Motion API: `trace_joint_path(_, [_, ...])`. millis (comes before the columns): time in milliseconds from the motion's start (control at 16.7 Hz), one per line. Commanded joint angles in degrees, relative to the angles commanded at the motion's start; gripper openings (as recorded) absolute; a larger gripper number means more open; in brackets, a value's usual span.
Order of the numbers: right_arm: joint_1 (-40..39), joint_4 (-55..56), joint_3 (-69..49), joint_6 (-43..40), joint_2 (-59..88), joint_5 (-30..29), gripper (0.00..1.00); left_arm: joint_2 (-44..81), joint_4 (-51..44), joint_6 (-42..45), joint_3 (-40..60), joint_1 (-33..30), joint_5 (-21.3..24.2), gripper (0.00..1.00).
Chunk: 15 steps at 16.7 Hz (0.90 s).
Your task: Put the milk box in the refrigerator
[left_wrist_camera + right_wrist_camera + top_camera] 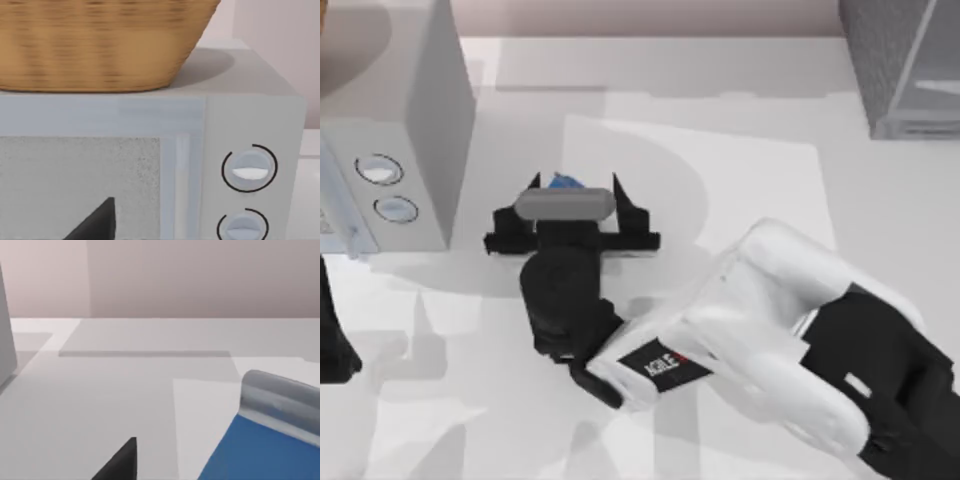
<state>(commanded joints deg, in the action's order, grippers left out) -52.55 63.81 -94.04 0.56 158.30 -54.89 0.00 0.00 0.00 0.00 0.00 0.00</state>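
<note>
The milk box (563,182) shows as a small blue top on the table left of centre, mostly hidden under my right wrist. My right gripper (574,186) reaches in from the lower right and stands open, with one dark finger on each side of the carton and a gap on both sides. In the right wrist view the milk box (260,450) is close, blue with a pale top band, and one fingertip (122,460) stands apart from it. The refrigerator (900,60), dark grey and speckled with a glassy panel, stands at the far right corner. My left arm (332,345) is parked at the left edge.
A light grey box with two round dials (390,130) stands at the left, close to the carton. In the left wrist view a woven basket (100,45) sits on top of it. Open table lies between the carton and the refrigerator.
</note>
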Motion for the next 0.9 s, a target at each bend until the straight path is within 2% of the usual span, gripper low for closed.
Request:
trace_joint_path(540, [0.0,0.0,0.0,0.0,0.0,0.0,0.02,0.0,0.0,0.0,0.0,0.0,0.0,1.0])
trace_joint_path(900, [0.0,0.0,0.0,0.0,0.0,0.0,0.0,0.0,0.0,0.0,0.0,0.0,0.0,1.0])
